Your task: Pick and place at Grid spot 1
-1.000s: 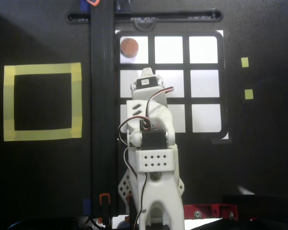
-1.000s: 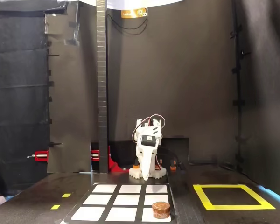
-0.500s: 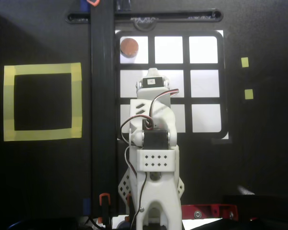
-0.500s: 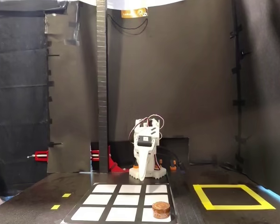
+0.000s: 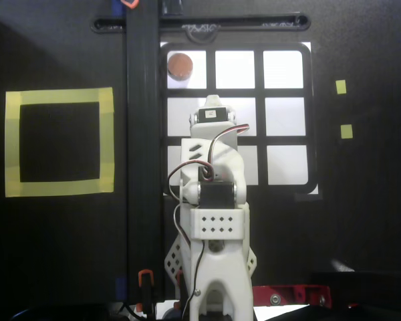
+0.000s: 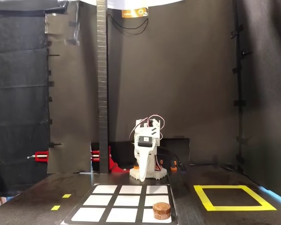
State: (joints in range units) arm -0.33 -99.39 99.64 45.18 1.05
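Note:
A brown round disc (image 5: 180,65) lies in Grid spot 1 (image 5: 198,81), the upper-left cell of the black-framed white grid in the overhead view. In the fixed view the disc (image 6: 161,211) sits in the near right cell (image 6: 148,216). The white arm (image 5: 214,167) is folded back over the grid's left and middle columns, apart from the disc. My gripper (image 6: 143,174) hangs point-down in front of the base in the fixed view; its fingers look closed together and empty. In the overhead view the arm hides it.
A yellow-tape square (image 5: 59,97) lies left of the grid in the overhead view, and right of it in the fixed view (image 6: 239,207). A flat black bar lies between them. Two small yellow marks (image 5: 341,87) lie right of the grid.

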